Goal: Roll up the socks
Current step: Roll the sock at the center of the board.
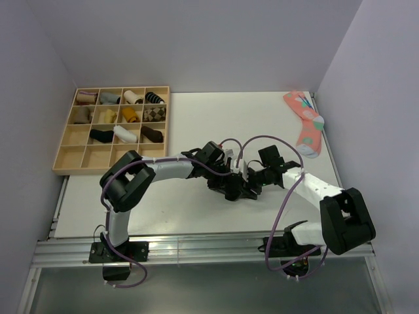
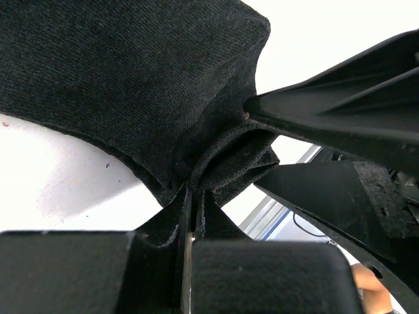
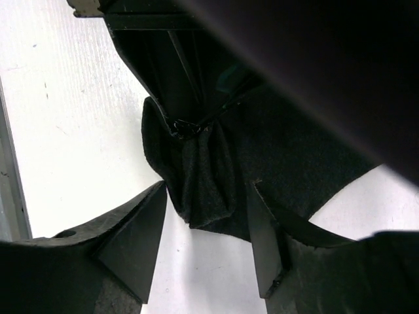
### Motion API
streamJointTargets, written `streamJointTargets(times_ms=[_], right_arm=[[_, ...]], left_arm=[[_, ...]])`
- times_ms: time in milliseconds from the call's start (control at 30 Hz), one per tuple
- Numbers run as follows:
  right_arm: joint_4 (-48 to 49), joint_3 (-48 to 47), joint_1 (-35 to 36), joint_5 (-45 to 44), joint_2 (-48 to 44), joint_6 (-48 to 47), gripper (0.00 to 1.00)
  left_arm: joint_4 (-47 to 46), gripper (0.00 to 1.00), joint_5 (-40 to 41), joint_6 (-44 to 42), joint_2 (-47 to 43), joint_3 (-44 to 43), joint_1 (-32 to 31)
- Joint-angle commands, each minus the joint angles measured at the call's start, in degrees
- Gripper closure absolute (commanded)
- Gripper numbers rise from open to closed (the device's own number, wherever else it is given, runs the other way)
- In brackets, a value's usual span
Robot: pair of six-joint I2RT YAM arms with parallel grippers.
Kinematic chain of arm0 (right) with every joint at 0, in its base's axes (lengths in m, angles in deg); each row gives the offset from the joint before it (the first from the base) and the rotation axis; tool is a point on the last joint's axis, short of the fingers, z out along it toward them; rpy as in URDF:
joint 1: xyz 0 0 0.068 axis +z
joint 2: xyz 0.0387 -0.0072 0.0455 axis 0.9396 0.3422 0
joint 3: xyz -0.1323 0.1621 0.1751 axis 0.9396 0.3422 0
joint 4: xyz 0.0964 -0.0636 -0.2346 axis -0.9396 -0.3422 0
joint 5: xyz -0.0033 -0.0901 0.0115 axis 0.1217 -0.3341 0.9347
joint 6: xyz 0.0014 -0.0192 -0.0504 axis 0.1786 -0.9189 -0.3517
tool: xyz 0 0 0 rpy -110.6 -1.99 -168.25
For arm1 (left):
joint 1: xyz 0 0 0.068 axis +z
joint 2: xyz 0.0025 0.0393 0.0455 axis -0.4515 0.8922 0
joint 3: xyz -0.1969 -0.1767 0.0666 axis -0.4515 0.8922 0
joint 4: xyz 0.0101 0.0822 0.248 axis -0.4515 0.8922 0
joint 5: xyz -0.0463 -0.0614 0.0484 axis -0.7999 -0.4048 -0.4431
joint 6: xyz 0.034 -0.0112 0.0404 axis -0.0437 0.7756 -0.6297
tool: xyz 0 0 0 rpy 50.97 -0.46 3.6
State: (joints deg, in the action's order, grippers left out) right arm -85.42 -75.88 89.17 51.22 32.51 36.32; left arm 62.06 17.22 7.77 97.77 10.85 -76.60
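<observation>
A black sock (image 2: 131,78) lies on the white table near the middle, mostly hidden under both grippers in the top view. My left gripper (image 2: 194,193) is shut on a pinched fold of this sock. My right gripper (image 3: 206,191) is open, its two fingers standing either side of the sock's bunched end (image 3: 206,176) without closing on it. In the top view the left gripper (image 1: 229,186) and right gripper (image 1: 253,185) meet tip to tip. A pink patterned sock (image 1: 304,122) lies flat at the far right corner.
A wooden tray (image 1: 65,157) with compartments sits at the far left, holding several rolled socks in its upper rows. Walls close in on the left, back and right. The table's metal front rail (image 1: 196,248) runs along the near edge.
</observation>
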Motion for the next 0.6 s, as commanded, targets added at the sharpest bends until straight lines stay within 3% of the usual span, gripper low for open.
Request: streamJointTargets(times_ms=[0,267,567], right_arm=[[-0.03,0.70,0.77,-0.68,0.21,-2.31,0.41],[-2.05,0.53,1.12,-2.00,1.17,-3.37,0.50],[-3.10,-0.26,1.04,-2.44,3.02,-2.23,0.76]], left_arm=[[-2.91,1.00,-1.72,1.29,0.47,-0.25,0.36],[-3.62,1.00,-2.25,1.64,1.35,-0.51,0.45],[-5.38,1.00,-2.34,2.43,0.13,0.89,0.63]])
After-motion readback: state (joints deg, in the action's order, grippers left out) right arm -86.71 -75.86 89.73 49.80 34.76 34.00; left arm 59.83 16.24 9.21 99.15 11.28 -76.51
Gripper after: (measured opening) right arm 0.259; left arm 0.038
